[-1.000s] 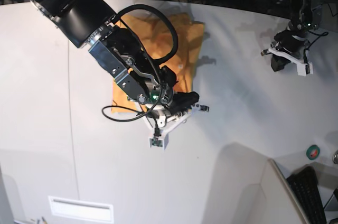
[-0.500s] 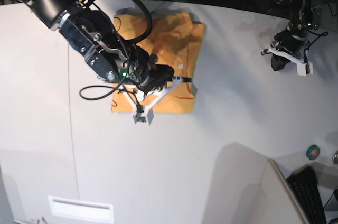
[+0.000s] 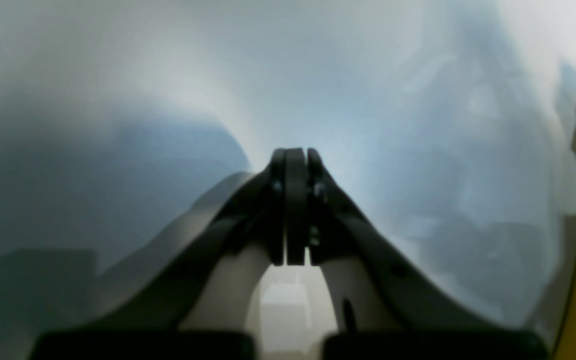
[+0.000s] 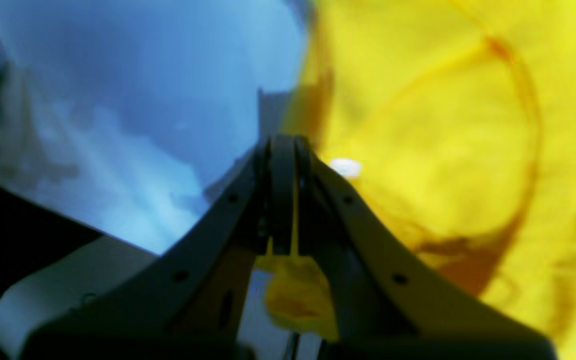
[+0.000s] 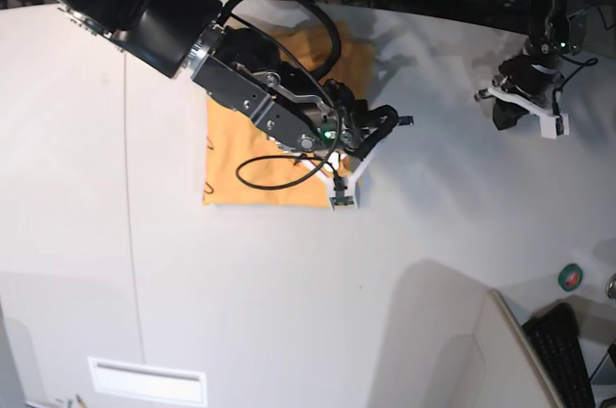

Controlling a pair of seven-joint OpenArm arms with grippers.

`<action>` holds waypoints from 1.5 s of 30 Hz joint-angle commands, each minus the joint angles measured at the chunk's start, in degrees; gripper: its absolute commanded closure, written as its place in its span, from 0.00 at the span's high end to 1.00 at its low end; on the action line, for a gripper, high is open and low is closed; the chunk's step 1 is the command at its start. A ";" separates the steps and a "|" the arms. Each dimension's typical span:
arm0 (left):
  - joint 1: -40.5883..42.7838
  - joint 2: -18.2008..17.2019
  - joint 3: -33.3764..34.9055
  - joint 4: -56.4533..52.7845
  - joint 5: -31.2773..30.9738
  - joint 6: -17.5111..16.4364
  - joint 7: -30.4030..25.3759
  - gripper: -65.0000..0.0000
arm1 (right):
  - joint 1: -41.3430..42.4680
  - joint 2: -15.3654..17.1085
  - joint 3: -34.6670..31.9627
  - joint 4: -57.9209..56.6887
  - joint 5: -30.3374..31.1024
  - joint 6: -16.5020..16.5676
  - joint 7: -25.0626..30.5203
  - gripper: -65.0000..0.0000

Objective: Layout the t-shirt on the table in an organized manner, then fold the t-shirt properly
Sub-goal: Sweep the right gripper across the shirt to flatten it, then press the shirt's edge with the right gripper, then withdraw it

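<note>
the right arm reaches in low from the base view's upper left, its wrist bent down, and the right gripper [image 4: 283,200] has its jaws pressed together, empty, over the yellow cloth. the left gripper [image 3: 295,200] hangs clamped empty, its arm upright far off.

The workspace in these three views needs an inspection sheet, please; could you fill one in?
Surface: the table is pale with a thin dark seam at left.
Job's things: the t-shirt lies folded into a rough rectangle, partly hidden under the right arm.
Clutter: a green tape roll near the right edge.
Grippers: right gripper has its fingers shut, empty, over the garment's right edge; left gripper is shut, empty, over bare table.
Cables: a black cable loops from the right arm over the shirt.
Surroundings: a keyboard at lower right.
</note>
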 commanded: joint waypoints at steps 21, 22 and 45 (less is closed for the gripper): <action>3.42 -1.93 -14.08 0.00 11.71 -18.83 -1.20 0.00 | -11.68 11.10 -1.62 18.59 -0.10 0.05 -9.00 0.00; 3.42 -1.66 -13.73 0.44 11.88 -18.83 -1.20 0.00 | -11.15 11.10 -1.71 17.28 -0.10 0.05 -8.74 0.00; 3.42 1.76 -13.55 2.20 11.97 -18.74 -1.20 0.00 | -10.97 6.70 -1.71 3.91 -0.10 0.18 -2.67 0.00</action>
